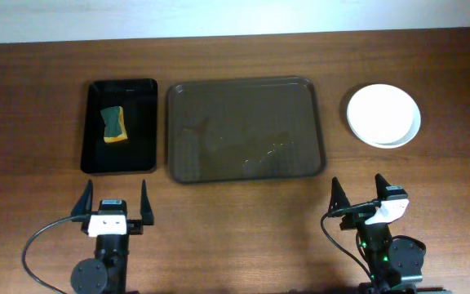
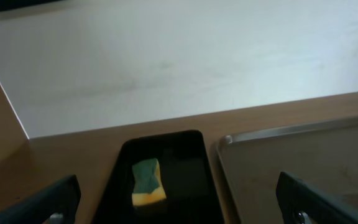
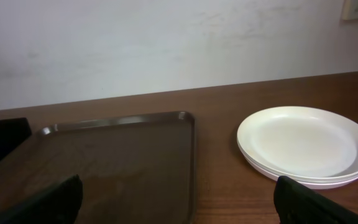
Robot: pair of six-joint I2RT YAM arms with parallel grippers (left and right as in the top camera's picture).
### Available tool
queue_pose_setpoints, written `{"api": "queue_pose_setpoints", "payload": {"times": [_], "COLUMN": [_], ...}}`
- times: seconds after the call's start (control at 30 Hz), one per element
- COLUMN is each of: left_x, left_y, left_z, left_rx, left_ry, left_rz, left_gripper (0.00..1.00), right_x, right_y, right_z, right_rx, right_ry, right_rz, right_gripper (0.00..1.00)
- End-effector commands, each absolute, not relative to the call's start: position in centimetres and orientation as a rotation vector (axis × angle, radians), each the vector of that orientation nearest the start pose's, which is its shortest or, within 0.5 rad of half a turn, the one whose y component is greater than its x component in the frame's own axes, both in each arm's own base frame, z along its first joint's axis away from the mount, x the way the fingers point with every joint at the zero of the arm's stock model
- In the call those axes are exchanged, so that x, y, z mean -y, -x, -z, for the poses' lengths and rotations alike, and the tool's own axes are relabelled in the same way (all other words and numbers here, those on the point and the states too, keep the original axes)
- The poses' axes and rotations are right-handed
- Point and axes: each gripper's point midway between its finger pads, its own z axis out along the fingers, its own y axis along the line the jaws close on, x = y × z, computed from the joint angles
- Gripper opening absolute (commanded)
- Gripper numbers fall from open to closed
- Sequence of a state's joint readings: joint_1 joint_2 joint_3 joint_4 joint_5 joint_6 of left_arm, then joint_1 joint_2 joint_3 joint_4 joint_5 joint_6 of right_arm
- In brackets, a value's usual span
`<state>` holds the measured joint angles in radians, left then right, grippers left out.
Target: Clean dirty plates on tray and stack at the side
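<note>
The dark brown tray [image 1: 244,129] lies in the middle of the table with no plate on it, only faint wet streaks; its corner [image 2: 303,162] and its rim [image 3: 123,121] show in both wrist views. The plates [image 1: 383,115] sit stacked on the table right of the tray, white on top [image 3: 303,144]. My left gripper [image 1: 113,206] stands open near the front edge, below the black tray, holding nothing. My right gripper [image 1: 357,198] is open too, in front of the tray's right corner, empty.
A smaller black tray [image 1: 120,125] left of the brown one holds a green and yellow sponge [image 1: 114,124], also seen ahead of the left gripper as the sponge [image 2: 146,182]. A pale wall rises behind the table.
</note>
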<state>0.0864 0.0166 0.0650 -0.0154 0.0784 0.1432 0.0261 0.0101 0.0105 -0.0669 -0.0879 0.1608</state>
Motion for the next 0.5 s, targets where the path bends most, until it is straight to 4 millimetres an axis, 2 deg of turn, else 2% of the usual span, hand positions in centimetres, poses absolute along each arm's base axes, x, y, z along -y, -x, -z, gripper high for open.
{"api": "queue_pose_setpoints", "payload": {"times": [0.0,0.2,0.47], "left_x": [-0.8,-1.2,-1.2], "left_y": [-24.5,-24.6,-24.6], "left_z": [-18.6,-15.7,-15.8], "left_rx": [-1.544,-1.645,-1.642], "left_ry": [-0.142,-0.146,-0.147], "left_rz": [-0.159,-0.187,-0.186], "left_gripper": [0.99,0.99,0.99], "right_x": [-2.3,-2.3,-2.3], "right_y": [-24.5,-24.5,-24.5], "right_z": [-15.8,-15.8,-15.8], "right_rx": [-1.645,-1.644,-1.645], "right_ry": [-0.039,-0.039,-0.039], "right_rz": [-0.22,-0.22,-0.22], "right_gripper": [0.98,0.98,0.98]}}
